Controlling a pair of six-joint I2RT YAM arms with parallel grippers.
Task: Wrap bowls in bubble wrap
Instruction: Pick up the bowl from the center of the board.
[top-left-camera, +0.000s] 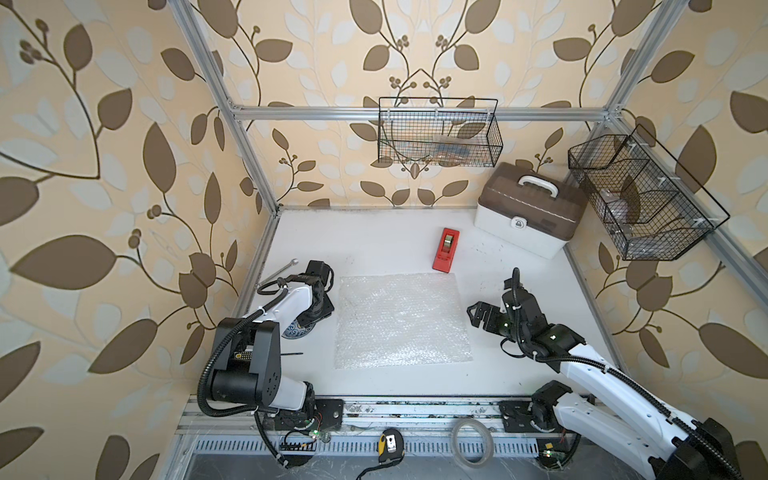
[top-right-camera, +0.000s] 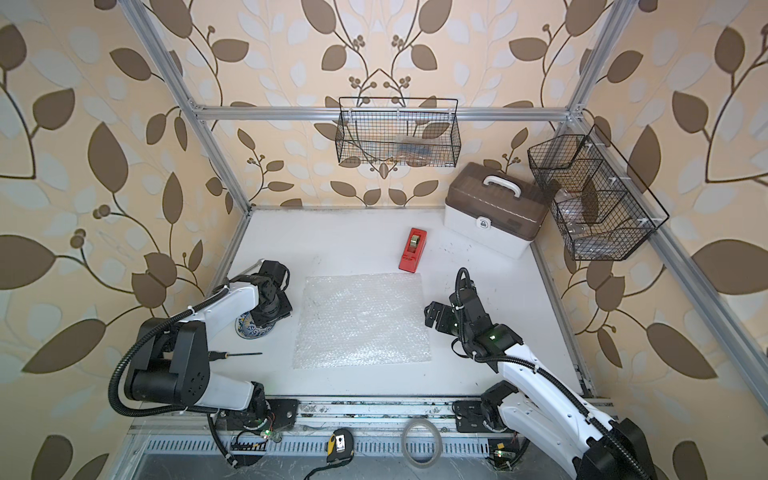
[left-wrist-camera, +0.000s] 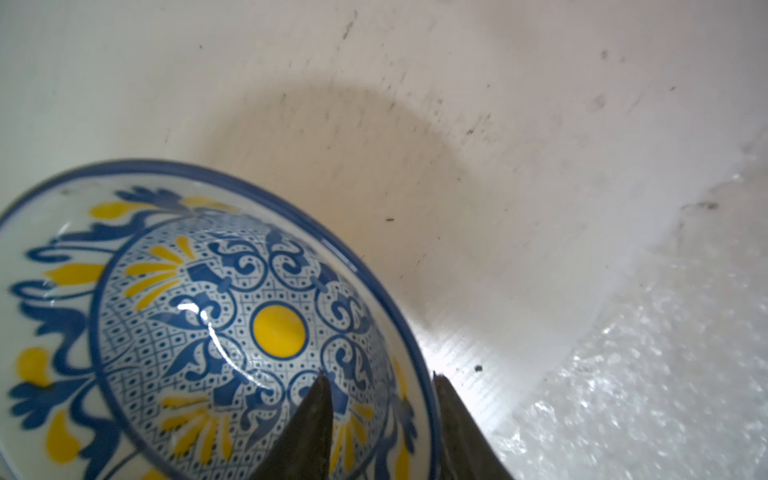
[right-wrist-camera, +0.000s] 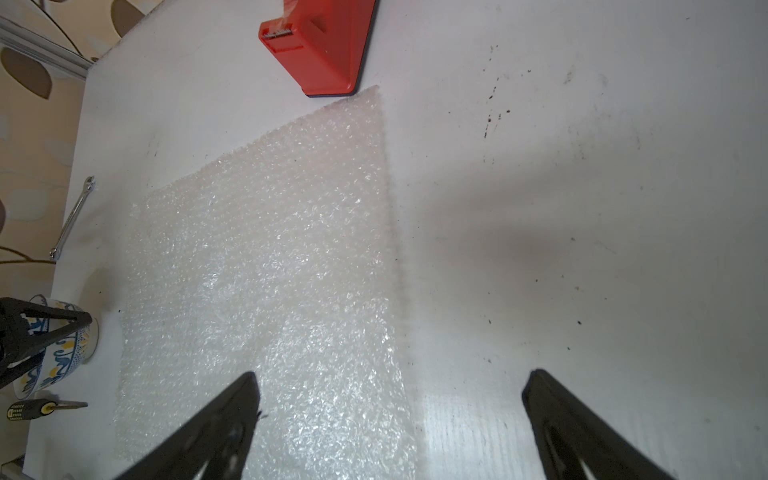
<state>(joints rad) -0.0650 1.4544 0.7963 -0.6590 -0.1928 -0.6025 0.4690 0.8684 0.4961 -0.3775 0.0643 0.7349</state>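
Item one, your left gripper (left-wrist-camera: 378, 376): two dark, tapering, wedge-shaped fingers set astride the rim of the bowl (left-wrist-camera: 208, 324), one tip inside the basin, the other outside the wall. The jaws are narrowly apart with the rim between them; you cannot tell from these views whether they press on it. Item two, the bowl: small, round, shallow, glossy glazed ceramic, white ground with a blue rim line, blue scrolls and fine lattice, yellow petals and a yellow disc at the centre. It sits upright on the table (right-wrist-camera: 582, 208), directly under your left jaws, near the bubble wrap (top-left-camera: 401, 320) but not touching it. Item three, the bubble wrap: a roughly square, clear whitish sheet, its surface pebbled with small glinting bubbles, lying flat between your two grippers. Item four, your right gripper (right-wrist-camera: 393, 374): black fingers standing wide apart, one above the sheet's near margin, the other above bare table, so that the sheet's straight edge runs between them. Item five, the table: matte white, faintly ribbed, flecked with dark specks. Item six, a red tape dispenser (right-wrist-camera: 324, 45): smooth, wedge-shaped plastic, ahead of your right jaws, at the sheet's far corner. Item seven, a slim bright-metal wrench (right-wrist-camera: 72, 216), beyond the sheet from your right jaws. Item eight, a screwdriver (right-wrist-camera: 41, 409) with a black and yellow handle, lying near the bowl.
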